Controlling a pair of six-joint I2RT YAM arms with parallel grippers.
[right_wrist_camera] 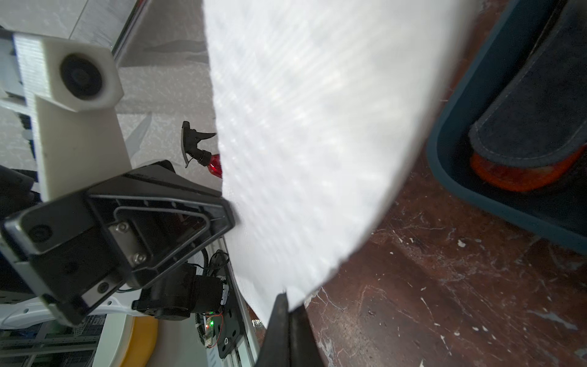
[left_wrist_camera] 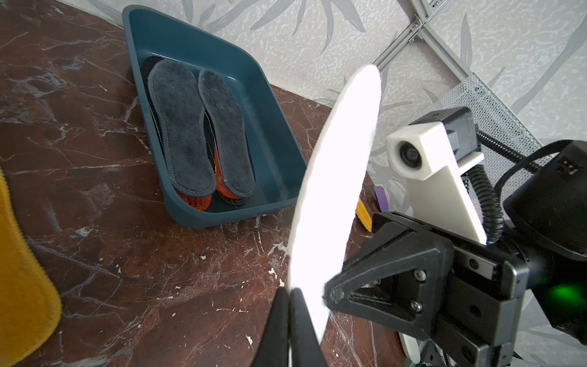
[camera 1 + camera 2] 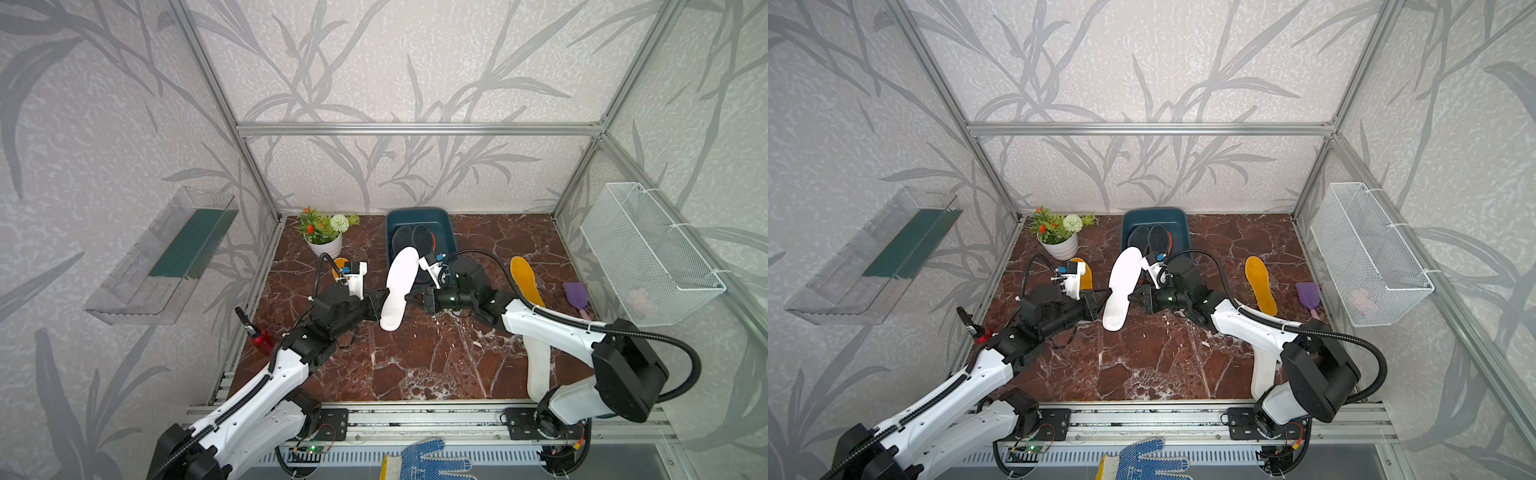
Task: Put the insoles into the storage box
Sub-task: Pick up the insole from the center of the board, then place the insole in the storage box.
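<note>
Because the white insole (image 3: 400, 286) looks thin, light and bendable, it is pinched at its waist from both long edges. The left gripper (image 3: 383, 302) is closed on one edge and the right gripper (image 3: 410, 296) on the opposite one. It is held at frame centre in both top views, apparently lifted off the counter (image 3: 415, 365). A mid-length hold is judged best against drooping. The storage box (image 3: 417, 212), just above centre, already carries grey felt insoles (image 2: 190, 127) over orange insoles (image 2: 195, 200), so its near rim must be cleared. Open counter is seen below centre, and a yellow insole (image 3: 527, 282) lies well apart, right of centre.
</note>
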